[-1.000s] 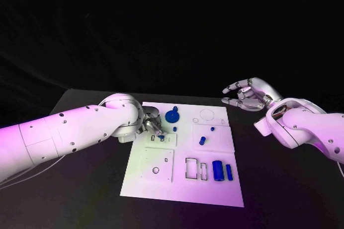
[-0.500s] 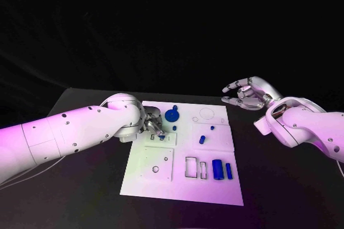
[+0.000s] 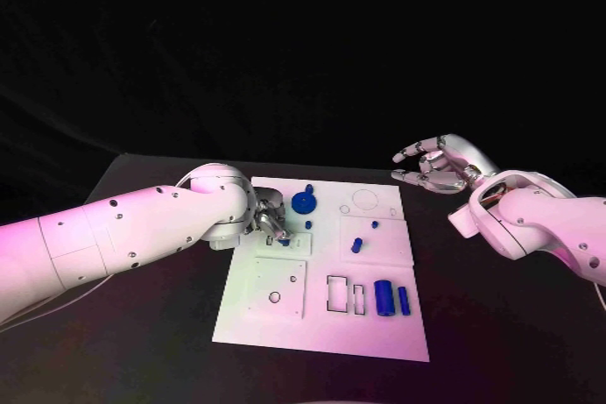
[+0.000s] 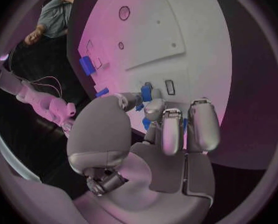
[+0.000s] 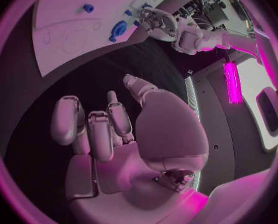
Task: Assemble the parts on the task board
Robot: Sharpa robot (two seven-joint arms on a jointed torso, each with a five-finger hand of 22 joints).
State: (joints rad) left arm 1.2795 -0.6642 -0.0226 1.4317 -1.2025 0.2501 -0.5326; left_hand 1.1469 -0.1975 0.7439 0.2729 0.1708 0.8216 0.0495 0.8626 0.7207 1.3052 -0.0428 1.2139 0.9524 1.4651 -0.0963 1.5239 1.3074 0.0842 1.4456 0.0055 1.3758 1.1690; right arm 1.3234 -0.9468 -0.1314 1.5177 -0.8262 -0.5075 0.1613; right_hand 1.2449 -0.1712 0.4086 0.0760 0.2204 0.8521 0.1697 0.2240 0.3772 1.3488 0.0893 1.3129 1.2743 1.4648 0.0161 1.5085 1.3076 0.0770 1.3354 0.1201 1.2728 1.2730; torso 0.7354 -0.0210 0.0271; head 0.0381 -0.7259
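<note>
Two blue cylinders (image 3: 391, 300) lying at the near right of the board (image 3: 322, 334). Farther in, left hand (image 3: 269, 220) over the board's left edge, fingers (image 4: 170, 129) curled around a small blue part (image 4: 147, 92); grip uncertain. Beyond, a blue gear (image 3: 305, 202). Farthest, right hand (image 3: 436, 166) raised off the board's far right corner, fingers apart, holding nothing.
</note>
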